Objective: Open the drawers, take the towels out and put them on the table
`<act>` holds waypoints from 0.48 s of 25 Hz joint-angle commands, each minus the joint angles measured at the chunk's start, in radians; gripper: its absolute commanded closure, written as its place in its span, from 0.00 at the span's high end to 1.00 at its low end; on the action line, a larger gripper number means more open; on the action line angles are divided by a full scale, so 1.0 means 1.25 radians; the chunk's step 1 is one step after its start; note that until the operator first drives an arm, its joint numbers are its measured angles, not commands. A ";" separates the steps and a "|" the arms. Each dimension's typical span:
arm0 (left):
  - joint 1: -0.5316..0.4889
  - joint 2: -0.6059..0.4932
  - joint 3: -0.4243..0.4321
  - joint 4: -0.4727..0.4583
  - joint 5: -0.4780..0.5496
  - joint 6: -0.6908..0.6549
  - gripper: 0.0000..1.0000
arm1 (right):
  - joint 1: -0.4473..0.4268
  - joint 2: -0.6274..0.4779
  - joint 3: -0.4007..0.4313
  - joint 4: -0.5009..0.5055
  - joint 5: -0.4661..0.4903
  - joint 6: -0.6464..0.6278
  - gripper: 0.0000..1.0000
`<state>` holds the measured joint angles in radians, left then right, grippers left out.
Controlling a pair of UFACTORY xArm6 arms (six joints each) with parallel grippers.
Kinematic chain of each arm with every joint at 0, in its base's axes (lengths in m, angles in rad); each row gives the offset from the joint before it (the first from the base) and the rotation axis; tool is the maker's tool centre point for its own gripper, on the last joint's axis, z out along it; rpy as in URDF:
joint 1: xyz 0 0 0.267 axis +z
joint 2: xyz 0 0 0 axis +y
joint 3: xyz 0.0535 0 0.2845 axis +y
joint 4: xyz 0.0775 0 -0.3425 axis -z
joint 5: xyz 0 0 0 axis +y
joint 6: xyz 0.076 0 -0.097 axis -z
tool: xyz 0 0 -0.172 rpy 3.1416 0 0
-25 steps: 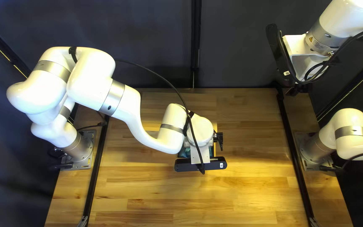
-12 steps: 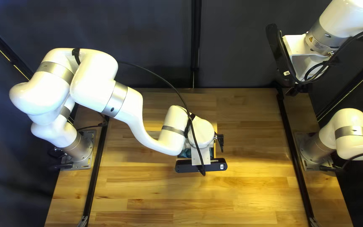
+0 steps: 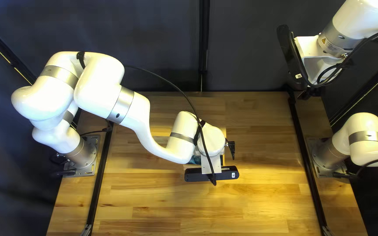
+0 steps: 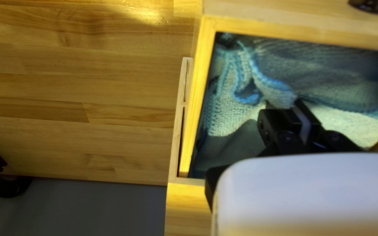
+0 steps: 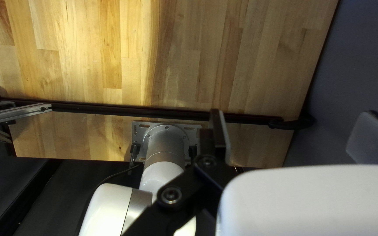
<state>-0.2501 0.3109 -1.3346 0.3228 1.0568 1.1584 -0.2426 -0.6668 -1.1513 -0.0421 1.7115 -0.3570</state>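
Just below the centre of the top left view, under our left arm's wrist, the drawer (image 4: 202,98) stands open with the blue towel (image 4: 307,65) bunched inside it, and our left gripper (image 4: 302,109) is clenched on a raised fold of that cloth. We judge the towel light, soft and limp, likely to sag and drag on the drawer's rim — so a thick fold near its middle seems a better hold than a thin hem. Our right gripper (image 5: 290,134) hangs released at the upper right of that view — nothing between its fingers.
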 commanded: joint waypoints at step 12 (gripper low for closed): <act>-0.010 0.002 -0.011 0.010 0.013 0.001 0.00 | 0.000 0.000 0.000 0.000 0.000 0.000 1.00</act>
<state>-0.2627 0.3157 -1.3514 0.3338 1.0733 1.1570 -0.2426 -0.6668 -1.1513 -0.0421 1.7115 -0.3570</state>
